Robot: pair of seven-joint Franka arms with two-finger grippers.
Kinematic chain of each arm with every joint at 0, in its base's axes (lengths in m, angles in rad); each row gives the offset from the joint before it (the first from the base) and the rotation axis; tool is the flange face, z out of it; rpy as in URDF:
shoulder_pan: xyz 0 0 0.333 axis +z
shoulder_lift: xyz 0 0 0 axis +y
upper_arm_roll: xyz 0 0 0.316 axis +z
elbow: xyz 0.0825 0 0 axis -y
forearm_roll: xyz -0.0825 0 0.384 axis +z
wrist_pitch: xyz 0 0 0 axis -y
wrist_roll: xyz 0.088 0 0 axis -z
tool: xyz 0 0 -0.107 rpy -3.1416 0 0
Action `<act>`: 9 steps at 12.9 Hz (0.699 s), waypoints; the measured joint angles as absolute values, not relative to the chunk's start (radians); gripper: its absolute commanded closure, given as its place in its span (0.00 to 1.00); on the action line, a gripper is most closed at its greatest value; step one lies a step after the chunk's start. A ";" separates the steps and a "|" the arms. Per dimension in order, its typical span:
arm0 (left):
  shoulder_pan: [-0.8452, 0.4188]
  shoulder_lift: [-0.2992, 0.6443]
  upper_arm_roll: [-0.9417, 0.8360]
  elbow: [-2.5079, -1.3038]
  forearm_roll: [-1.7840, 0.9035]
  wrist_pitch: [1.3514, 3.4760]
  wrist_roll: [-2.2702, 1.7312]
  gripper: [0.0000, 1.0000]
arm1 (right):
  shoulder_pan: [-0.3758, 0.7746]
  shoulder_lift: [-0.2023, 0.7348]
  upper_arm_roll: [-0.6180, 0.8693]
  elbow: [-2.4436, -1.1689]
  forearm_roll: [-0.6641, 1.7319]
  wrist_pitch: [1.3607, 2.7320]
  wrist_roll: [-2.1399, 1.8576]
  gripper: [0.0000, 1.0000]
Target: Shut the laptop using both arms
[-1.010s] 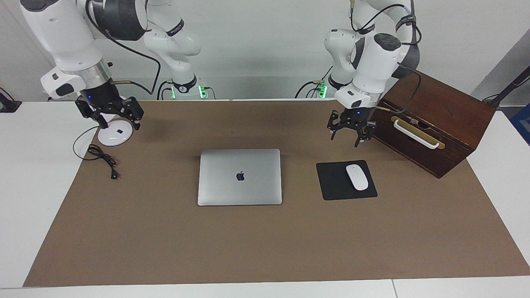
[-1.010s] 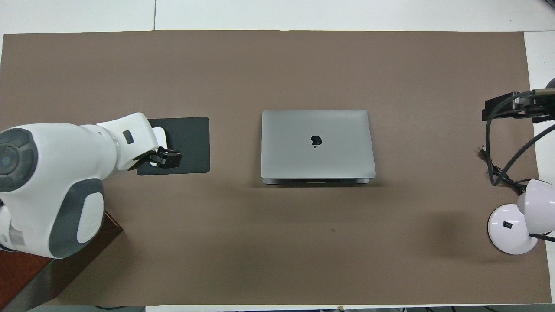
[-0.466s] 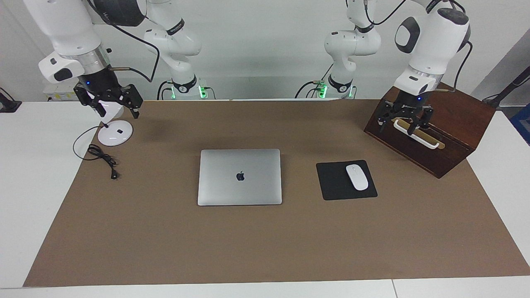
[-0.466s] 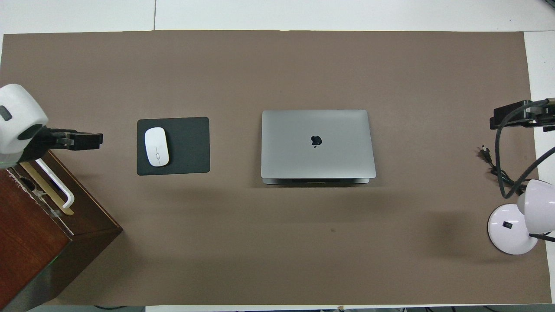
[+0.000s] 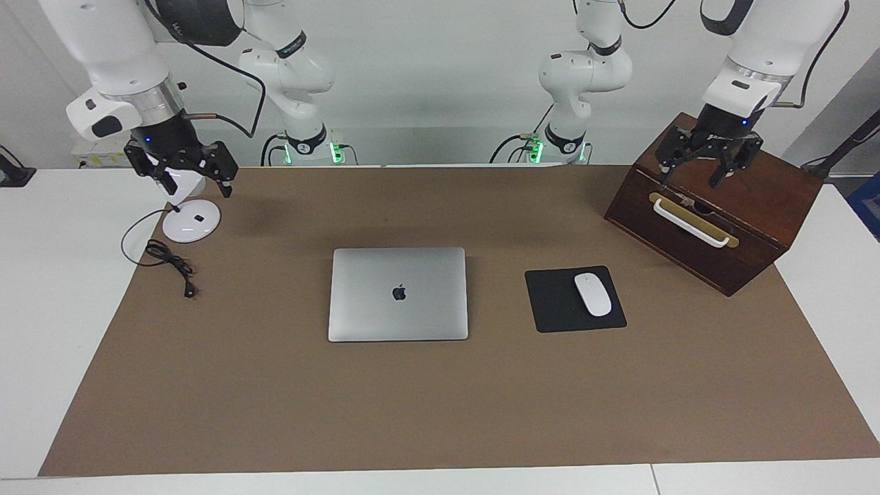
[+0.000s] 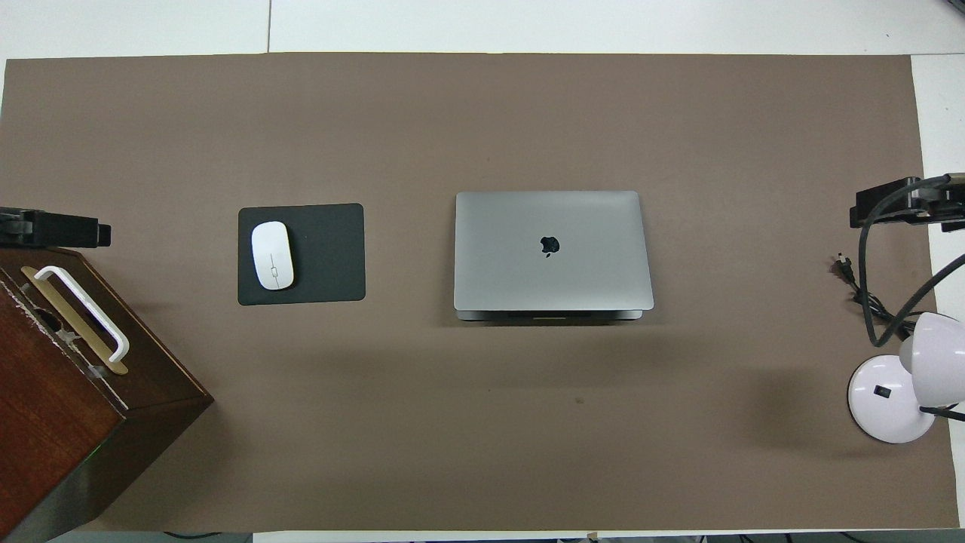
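Observation:
The silver-grey laptop (image 5: 398, 294) lies shut and flat in the middle of the brown mat, apple logo up; it also shows in the overhead view (image 6: 552, 251). My left gripper (image 5: 698, 175) hangs open and empty over the wooden box at the left arm's end of the table; only its tip shows in the overhead view (image 6: 53, 228). My right gripper (image 5: 192, 187) hangs open and empty over the white desk lamp at the right arm's end, and shows at the edge of the overhead view (image 6: 897, 204). Both are well away from the laptop.
A black mouse pad (image 5: 557, 302) with a white mouse (image 5: 592, 294) lies beside the laptop toward the left arm's end. A dark wooden box (image 5: 749, 227) with a white handle stands there. A white lamp base (image 5: 191, 223) and black cable (image 5: 168, 261) lie at the right arm's end.
My left gripper has risen and swung from beside the mouse pad out to over the wooden box. My right gripper has lifted slightly over the lamp. The laptop has not moved.

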State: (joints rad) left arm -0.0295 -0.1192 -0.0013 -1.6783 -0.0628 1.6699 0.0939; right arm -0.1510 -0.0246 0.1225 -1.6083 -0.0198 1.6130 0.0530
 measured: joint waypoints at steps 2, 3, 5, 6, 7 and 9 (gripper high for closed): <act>-0.029 -0.077 0.003 -1.593 -0.061 1.589 0.088 0.00 | -0.151 -0.025 0.123 -1.609 -0.020 1.613 0.053 0.00; -0.029 -0.061 0.005 -1.570 -0.056 1.574 0.080 0.00 | -0.151 -0.025 0.123 -1.609 -0.020 1.613 0.053 0.00; -0.029 -0.046 0.006 -1.566 -0.047 1.580 0.047 0.00 | -0.151 -0.026 0.123 -1.609 -0.020 1.613 0.053 0.00; -0.029 -0.044 0.005 -1.574 -0.047 1.589 0.037 0.00 | -0.151 -0.026 0.123 -1.609 -0.020 1.613 0.053 0.00; -0.029 -0.044 0.004 -1.584 -0.047 1.601 0.032 0.00 | -0.151 -0.026 0.123 -1.610 -0.020 1.613 0.053 0.00; -0.030 -0.044 0.001 -1.597 -0.047 1.617 0.019 0.00 | -0.151 -0.027 0.123 -1.610 -0.020 1.613 0.053 0.00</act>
